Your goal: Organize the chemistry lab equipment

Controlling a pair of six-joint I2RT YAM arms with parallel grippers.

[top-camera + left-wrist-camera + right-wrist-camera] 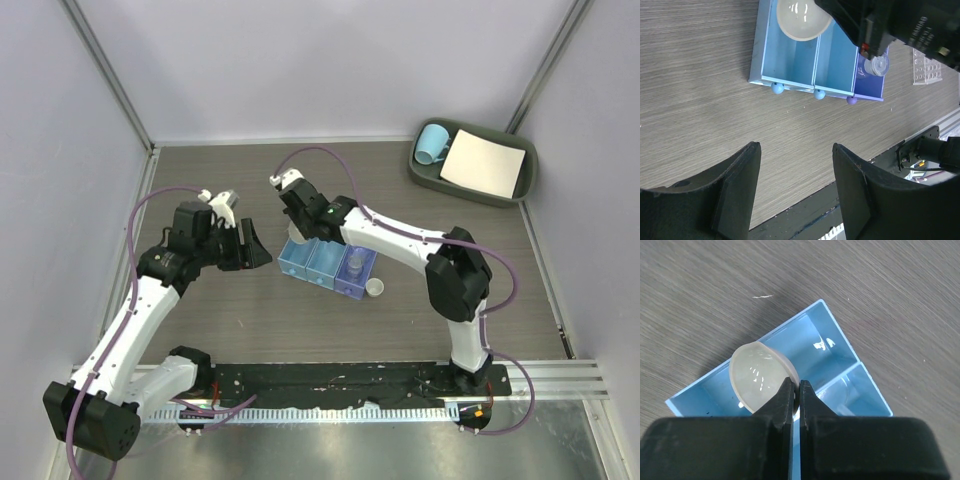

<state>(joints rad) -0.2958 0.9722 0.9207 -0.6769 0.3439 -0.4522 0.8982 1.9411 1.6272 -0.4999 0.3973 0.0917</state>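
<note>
The right wrist view alone makes the grip plain: the right fingers (790,407) are pinched shut on the rim of a white translucent round dish (759,377), held over the end light-blue compartment of the blue three-compartment box (810,335). From above the arm partly hides that dish. That view also gives a second small white round dish (375,288) on the counter (300,330) just beside the box's purple end, and, well beyond the box, a dark green tray (425,178) holding a light-blue mug (432,143) and a white paper sheet (484,163). The left wrist view shows the left fingers (740,190) spread apart with nothing between them, off the box's knobbed front. It also shows a small clear beaker (876,65) in the purple compartment and a clear plastic tube rack (926,67) past that end
</note>
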